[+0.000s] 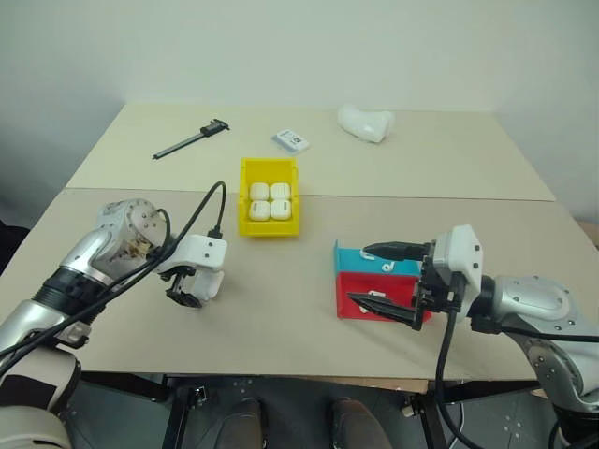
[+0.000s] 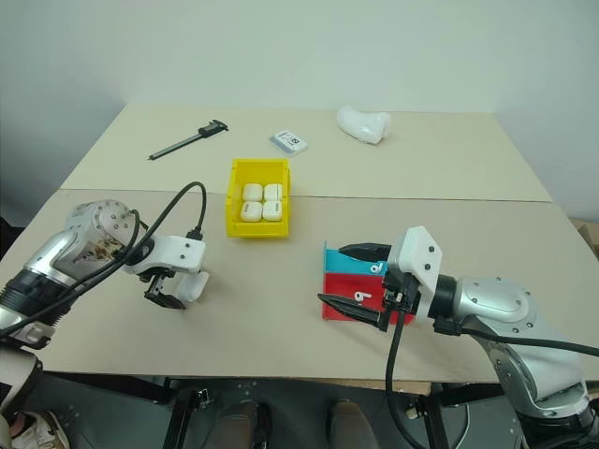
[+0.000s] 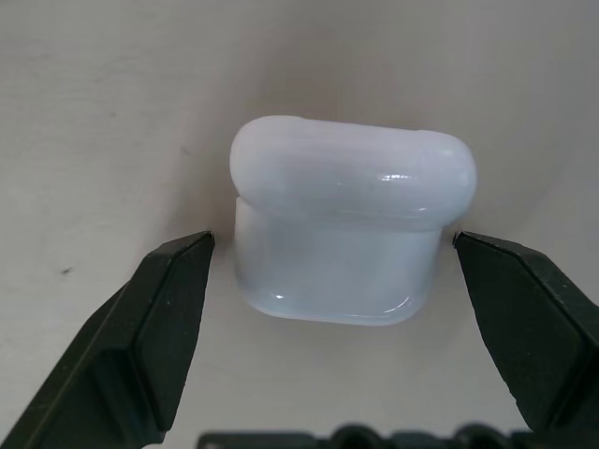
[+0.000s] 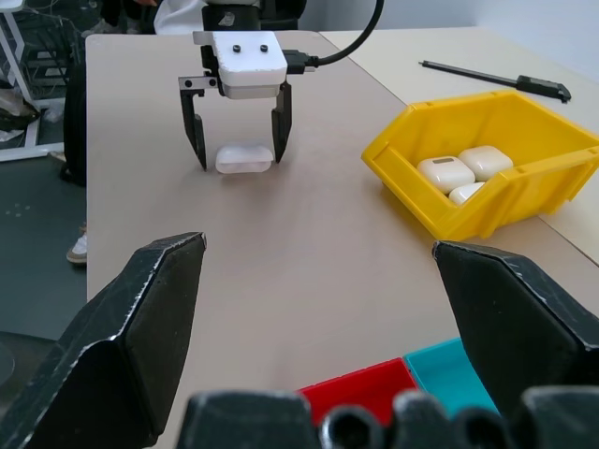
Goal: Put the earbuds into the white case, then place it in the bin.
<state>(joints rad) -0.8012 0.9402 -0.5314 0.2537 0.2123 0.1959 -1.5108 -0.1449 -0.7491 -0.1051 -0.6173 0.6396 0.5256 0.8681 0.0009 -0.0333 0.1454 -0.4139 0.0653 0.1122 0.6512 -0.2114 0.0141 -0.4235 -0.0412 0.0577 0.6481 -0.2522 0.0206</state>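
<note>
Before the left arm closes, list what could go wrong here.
1. The left hand stands open around the white case, touching neither side; an uneven close could skid the glossy case across the table.
2. The yellow bin already holds four cases, so little room remains.

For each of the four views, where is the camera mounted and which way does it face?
Left and right eye views: on the head, facing forward and down over the table; both arms show, with the bin between them.
Left wrist view: on the left arm, looking down past its open fingers at the white case.
Right wrist view: on the right arm, looking slantwise down across the table past its open fingers toward the left gripper.
Shared: the wrist views both show that case; the bin shows in the right wrist view too.
</note>
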